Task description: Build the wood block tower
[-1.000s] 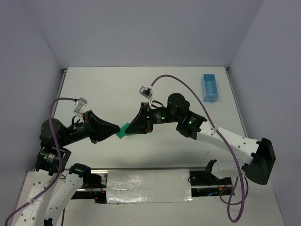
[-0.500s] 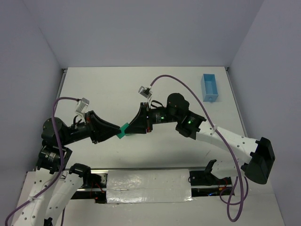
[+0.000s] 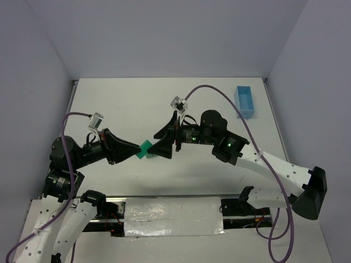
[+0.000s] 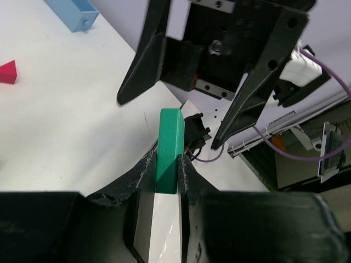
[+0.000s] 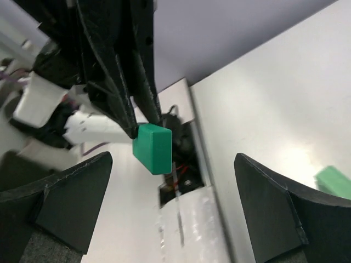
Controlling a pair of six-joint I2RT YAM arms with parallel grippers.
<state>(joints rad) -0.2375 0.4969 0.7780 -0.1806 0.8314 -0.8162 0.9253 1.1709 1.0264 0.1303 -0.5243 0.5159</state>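
Right gripper released, backed off, jaws wide; left gripper pinches smooth matte green rectangular block.

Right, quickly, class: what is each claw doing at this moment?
Left claw: closed on the green block.
Right claw: open, holding nothing.

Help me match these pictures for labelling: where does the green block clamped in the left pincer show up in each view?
Top external: the green block is just left of picture centre.
Left wrist: the green block is at picture centre, sticking up out of the fingers.
Right wrist: the green block is left of centre, at mid-height.
Shared landmark: the left pincer, shut on the block in all three views.
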